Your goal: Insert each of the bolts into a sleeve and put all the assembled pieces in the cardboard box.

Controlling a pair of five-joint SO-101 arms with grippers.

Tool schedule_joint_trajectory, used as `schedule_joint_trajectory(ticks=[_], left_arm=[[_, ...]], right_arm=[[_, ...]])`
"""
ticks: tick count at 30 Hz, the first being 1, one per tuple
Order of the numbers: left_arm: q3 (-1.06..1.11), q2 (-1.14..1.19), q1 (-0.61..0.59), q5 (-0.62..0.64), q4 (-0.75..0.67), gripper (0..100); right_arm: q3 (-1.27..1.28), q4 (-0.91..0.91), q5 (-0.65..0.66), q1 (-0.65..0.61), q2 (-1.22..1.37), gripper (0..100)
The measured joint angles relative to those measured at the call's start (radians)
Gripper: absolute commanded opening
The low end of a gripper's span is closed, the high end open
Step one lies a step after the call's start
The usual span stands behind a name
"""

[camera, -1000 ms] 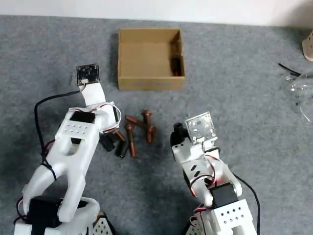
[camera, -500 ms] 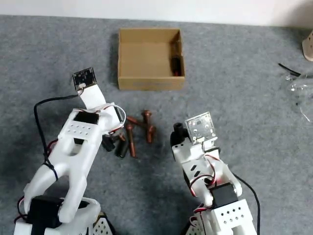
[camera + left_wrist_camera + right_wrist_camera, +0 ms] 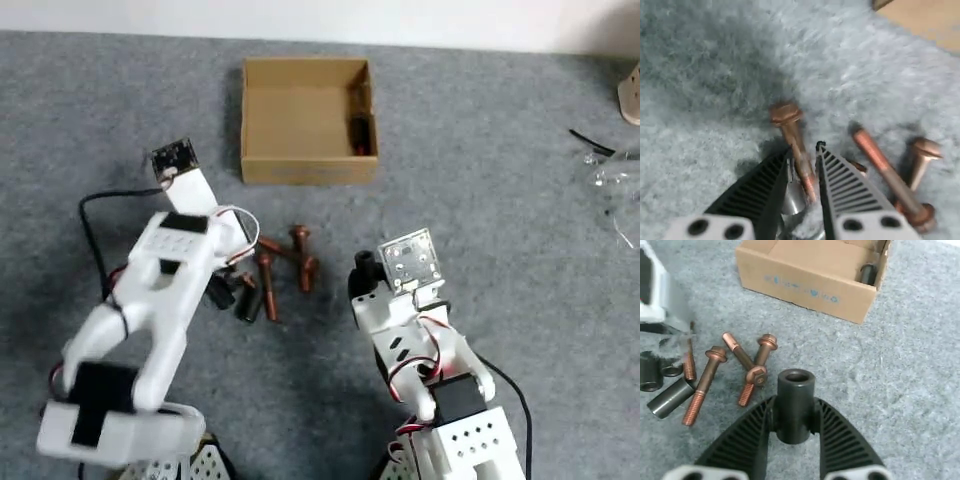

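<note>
Bolt [image 3: 786, 114] lay between the part-open jaws of the left gripper [image 3: 804, 148], on the grey carpet [image 3: 705, 65]. The right gripper [image 3: 794, 412] pinched 1 black sleeve [image 3: 796, 395] upright, bore facing up. Beyond it, 4 loose bolts [image 3: 702, 385] lay bunched on the carpet beside spare sleeves [image 3: 670, 397]. Farthest off stood the cardboard box [image 3: 805, 287], with 1 dark piece [image 3: 867, 272] against a side wall.

No legible txt; blue print [image 3: 802, 290] on cardboard box [image 3: 765, 270] side too blurry to read.
</note>
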Motion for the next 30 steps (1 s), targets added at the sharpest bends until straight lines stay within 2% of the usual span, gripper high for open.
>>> schedule_joint_trajectory(ticks=[7, 16, 20, 26, 28, 29, 30], left_arm=[[-0.124, 0.129, -0.014, 0.000, 0.098, 8], [-0.127, 0.143, -0.014, 0.000, 0.103, 8], [-0.186, 0.226, -0.014, 0.031, 0.110, 8], [-0.322, 0.331, -0.014, 0.041, 0.222, 8], [-0.342, 0.344, -0.014, 0.041, 0.242, 5], [-0.345, 0.345, -0.014, 0.041, 0.249, 0], [-0.345, 0.345, -0.021, 0.043, 0.250, 0]], right_arm=[[0.000, 0.000, 0.000, 0.000, 0.000, 0.5], [0.000, 0.000, 0.000, 0.000, 0.000, 0.5], [0.000, 0.000, 0.000, 0.000, 0.000, 0.5], [0.000, 0.000, 0.000, 0.000, 0.000, 0.5], [0.000, 0.000, 0.000, 0.000, 0.000, 0.5], [0.000, 0.000, 0.000, 0.000, 0.000, 0.5], [0.000, 0.000, 0.000, 0.000, 0.000, 0.5]])
